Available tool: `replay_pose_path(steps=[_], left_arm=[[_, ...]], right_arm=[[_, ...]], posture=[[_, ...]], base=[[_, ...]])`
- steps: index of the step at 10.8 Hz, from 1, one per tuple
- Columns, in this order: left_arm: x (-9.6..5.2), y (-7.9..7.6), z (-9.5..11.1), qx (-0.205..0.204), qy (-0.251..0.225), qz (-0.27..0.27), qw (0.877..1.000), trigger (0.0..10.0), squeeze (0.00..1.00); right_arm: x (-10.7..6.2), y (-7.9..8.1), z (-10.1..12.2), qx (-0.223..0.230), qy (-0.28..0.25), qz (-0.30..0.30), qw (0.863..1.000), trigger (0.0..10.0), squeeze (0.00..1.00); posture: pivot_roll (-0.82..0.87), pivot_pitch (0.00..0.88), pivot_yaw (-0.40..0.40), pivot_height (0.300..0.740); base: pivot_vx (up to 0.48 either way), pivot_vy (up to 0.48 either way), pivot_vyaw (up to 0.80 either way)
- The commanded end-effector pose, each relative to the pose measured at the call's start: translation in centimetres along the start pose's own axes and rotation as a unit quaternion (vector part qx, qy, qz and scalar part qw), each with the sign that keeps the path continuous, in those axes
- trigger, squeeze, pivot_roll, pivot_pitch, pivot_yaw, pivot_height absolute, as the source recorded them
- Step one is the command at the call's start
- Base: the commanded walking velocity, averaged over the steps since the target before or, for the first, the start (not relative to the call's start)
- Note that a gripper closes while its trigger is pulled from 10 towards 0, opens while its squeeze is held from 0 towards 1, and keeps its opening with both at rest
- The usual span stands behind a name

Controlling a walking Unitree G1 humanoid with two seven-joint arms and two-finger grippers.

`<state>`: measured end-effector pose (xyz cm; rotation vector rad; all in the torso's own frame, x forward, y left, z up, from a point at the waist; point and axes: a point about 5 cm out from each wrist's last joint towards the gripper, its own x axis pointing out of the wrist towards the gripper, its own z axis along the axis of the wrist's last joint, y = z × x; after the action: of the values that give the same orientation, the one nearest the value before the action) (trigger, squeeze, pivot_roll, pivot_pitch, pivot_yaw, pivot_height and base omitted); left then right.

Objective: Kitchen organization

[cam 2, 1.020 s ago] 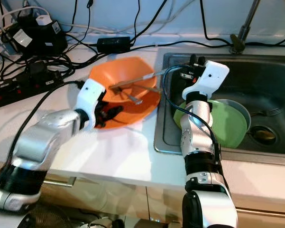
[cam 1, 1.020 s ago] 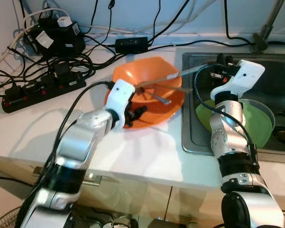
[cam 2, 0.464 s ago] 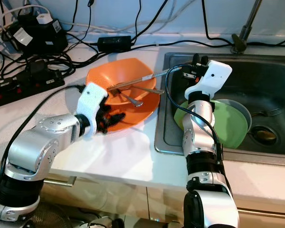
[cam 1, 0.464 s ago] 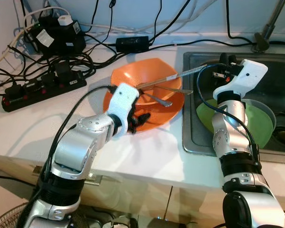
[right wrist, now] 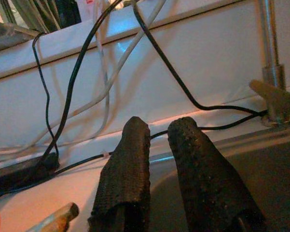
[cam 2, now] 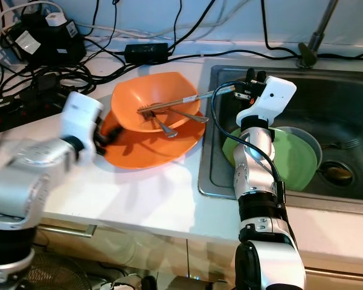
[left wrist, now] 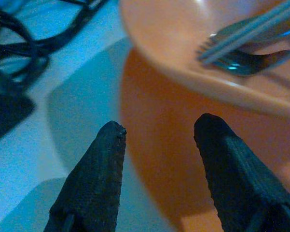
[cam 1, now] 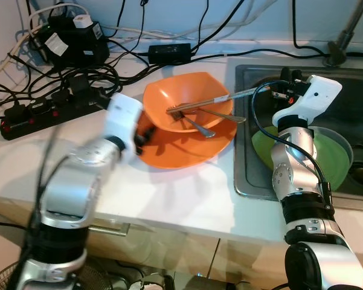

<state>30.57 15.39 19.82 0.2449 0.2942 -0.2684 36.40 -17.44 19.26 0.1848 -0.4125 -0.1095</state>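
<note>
1. Plainly, the tidying looks barely under way: on the near stretch of the white counter (cam 1: 187,199) nothing has been sorted, and the dishes lie split between counter and sink.

2. Closest to the robot, the left gripper (left wrist: 157,130) hangs at the near-left rim of the orange plate (cam 1: 187,148). Its fingers (left wrist: 94,179) stand well apart with nothing between them, one over the counter, the other over the plate's edge. Whether either pad touches the rim I cannot tell. The arm is blurred in the head views.

3. Resting on that plate is the orange bowl (cam 1: 187,96), and in it lie a fork (cam 1: 196,124) and a spoon (cam 1: 226,116), along with the thin tips of a pair of chopsticks whose other ends reach out toward the sink.

4. Over in the sink (cam 1: 244,181), a green plate (cam 1: 329,160) sits waiting, so moving or stacking the dishes is, by my reading, all still ahead.

5. Above the sink's left edge, the right gripper (right wrist: 159,140) is raised, its fingers (right wrist: 128,164) nearly together with a thin gap between them; the chopsticks' other ends lie just by them, but a grip on the sticks cannot be confirmed.

6. Farthest back, power strips and tangled cables (cam 1: 60,72) crowd the counter by the wall.
</note>
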Motion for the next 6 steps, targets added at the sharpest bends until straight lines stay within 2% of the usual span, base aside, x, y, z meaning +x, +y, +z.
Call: replay_pose_path(steps=[1,2,3,4,6], left_arm=[[0.0,0.9,0.4,0.001,-0.006,0.023,1.000,10.0,0.00],[-0.1,1.8,0.6,0.009,-0.010,0.049,0.999,10.0,0.00],[-0.3,3.4,1.0,0.037,-0.030,0.104,0.993,10.0,0.00],[-0.1,4.0,1.3,0.082,-0.052,0.131,0.987,10.0,0.00],[0.5,3.7,2.3,0.097,-0.124,0.171,0.973,10.0,0.00]], right_arm=[[-0.1,0.2,-0.4,0.008,0.008,0.003,1.000,10.0,0.00],[-0.1,0.1,-0.4,0.006,0.007,0.002,1.000,10.0,0.00],[0.0,-0.7,-0.1,0.001,0.001,-0.008,1.000,10.0,0.00],[0.1,-0.8,0.0,-0.002,-0.003,-0.009,1.000,10.0,0.00],[0.2,0.0,0.4,0.004,-0.014,0.001,1.000,10.0,0.00]], posture=[[0.15,0.063,0.084,0.740],[0.15,0.057,0.083,0.740],[0.15,0.049,0.081,0.740],[0.13,0.045,0.080,0.740],[0.12,0.050,0.065,0.740]], base=[[0.000,0.000,0.00],[0.000,0.000,0.00],[0.000,0.000,0.00],[0.000,0.000,0.00],[0.000,0.000,0.00]])
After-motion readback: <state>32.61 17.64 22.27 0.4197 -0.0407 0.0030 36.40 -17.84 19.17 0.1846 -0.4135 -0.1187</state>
